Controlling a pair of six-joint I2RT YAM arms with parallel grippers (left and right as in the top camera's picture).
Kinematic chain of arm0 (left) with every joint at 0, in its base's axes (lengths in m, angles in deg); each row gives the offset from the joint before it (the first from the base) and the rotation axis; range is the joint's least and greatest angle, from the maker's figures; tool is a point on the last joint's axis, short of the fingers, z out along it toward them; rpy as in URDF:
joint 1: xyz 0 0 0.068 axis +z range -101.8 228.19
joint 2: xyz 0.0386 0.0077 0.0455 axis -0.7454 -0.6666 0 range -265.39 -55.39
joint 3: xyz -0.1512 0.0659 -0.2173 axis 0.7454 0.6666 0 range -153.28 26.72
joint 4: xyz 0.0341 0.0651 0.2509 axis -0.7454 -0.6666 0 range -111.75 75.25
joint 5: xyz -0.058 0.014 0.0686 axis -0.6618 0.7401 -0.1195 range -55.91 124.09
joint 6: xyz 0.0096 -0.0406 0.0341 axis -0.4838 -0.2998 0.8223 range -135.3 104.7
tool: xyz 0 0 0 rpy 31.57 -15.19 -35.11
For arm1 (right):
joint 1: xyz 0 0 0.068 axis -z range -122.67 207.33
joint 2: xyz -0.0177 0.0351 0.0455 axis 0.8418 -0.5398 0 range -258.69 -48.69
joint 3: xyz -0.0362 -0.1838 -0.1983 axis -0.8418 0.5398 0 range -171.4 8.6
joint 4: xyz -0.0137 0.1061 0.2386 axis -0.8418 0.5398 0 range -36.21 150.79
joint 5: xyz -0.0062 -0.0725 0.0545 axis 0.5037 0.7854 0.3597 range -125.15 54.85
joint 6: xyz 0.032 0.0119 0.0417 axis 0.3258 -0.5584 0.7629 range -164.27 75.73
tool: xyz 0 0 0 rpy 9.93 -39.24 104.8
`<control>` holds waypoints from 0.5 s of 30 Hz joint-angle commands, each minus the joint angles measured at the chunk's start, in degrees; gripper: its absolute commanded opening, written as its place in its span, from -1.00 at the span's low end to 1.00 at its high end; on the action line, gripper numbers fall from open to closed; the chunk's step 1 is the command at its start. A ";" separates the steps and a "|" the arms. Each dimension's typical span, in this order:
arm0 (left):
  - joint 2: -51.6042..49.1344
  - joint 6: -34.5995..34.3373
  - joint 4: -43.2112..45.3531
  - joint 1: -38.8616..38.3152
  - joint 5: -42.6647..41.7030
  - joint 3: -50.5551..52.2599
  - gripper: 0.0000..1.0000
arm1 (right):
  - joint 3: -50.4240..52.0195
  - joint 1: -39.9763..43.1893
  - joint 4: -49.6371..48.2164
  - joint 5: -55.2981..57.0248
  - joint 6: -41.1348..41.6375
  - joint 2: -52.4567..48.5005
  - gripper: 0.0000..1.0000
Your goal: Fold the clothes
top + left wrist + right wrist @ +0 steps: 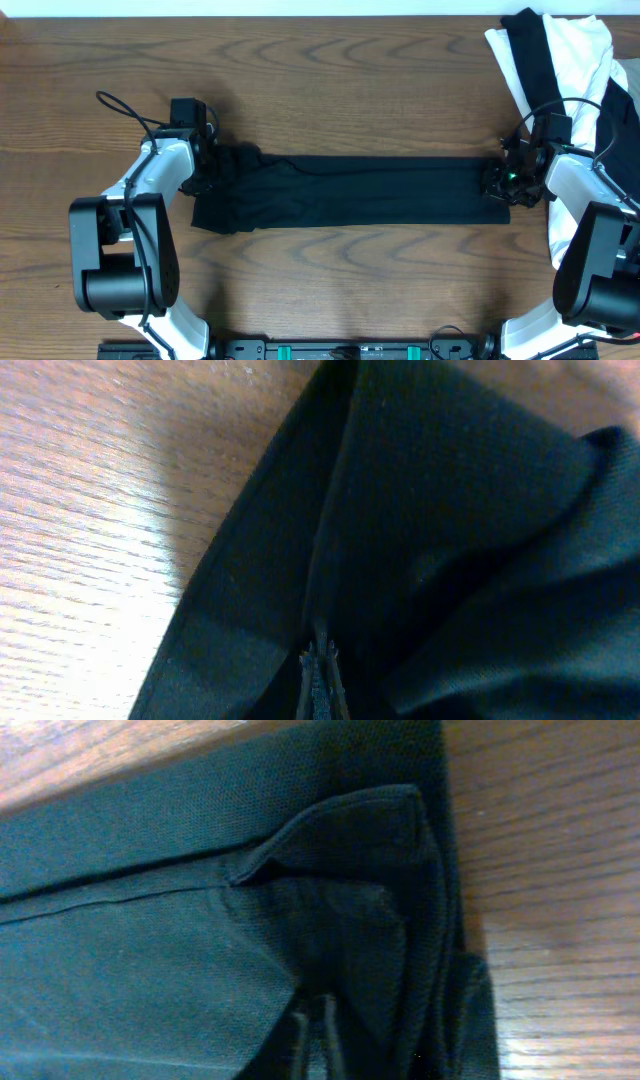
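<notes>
A black garment [360, 190] from the clothes lies folded into a long flat strip across the middle of the table. My left gripper [215, 165] is down at its bunched left end. In the left wrist view that gripper [319, 655] is pinched tight on a ridge of the black fabric [450, 510]. My right gripper [497, 180] sits at the strip's right end. In the right wrist view it [313, 1010] has its two fingers close together, with a fold of the layered fabric [340, 920] between them.
A heap of other black and white clothes [560, 50] lies at the back right corner, close behind the right arm. Bare wooden tabletop [330, 80] surrounds the strip. Both arm bases stand at the near edge.
</notes>
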State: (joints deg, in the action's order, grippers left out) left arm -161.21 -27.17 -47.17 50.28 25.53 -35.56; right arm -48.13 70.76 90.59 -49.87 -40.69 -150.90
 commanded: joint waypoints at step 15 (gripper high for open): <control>-1.36 -0.42 -0.70 -0.17 1.11 0.35 -0.82 | -11.10 8.63 15.50 -0.76 1.49 6.78 0.40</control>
State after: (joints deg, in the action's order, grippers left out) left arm -161.30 -27.28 -47.26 50.28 25.53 -35.56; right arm -59.67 78.00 105.32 -50.35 -39.71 -144.00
